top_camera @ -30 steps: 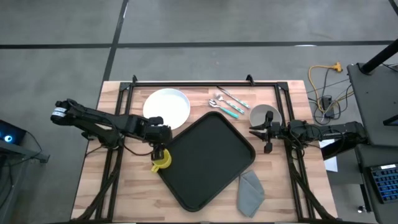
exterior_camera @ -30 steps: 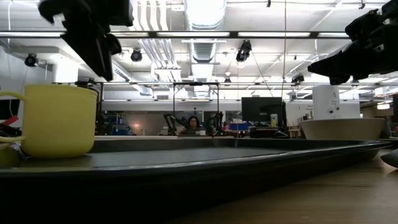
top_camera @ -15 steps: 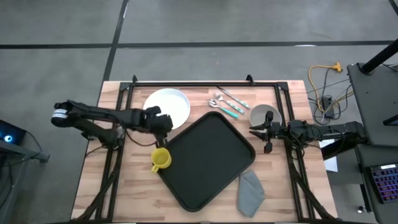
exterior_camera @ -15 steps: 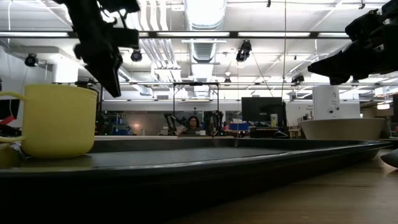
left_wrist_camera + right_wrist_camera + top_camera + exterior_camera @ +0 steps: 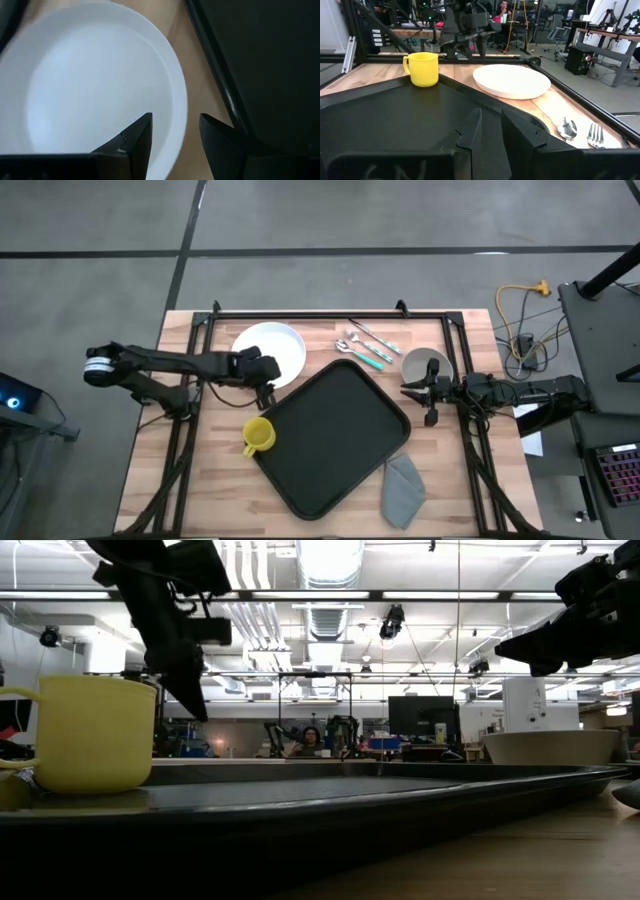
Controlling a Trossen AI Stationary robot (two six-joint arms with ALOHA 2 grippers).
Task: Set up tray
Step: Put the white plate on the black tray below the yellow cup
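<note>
The left pincer [image 5: 266, 373] hangs with its fingers parted and nothing between them, over the edge of the white plate [image 5: 270, 351] nearest the tray [image 5: 335, 435]. The large black tray lies tilted at the middle of the desk [image 5: 215, 492], with the yellow mug [image 5: 258, 435] touching its left rim. The right pincer [image 5: 411, 391] waits at the tray's right corner, fingers slightly apart and empty, beside a grey bowl [image 5: 424, 364]. Cutlery [image 5: 363, 347] lies behind the tray, a grey cloth [image 5: 403, 487] in front.
</note>
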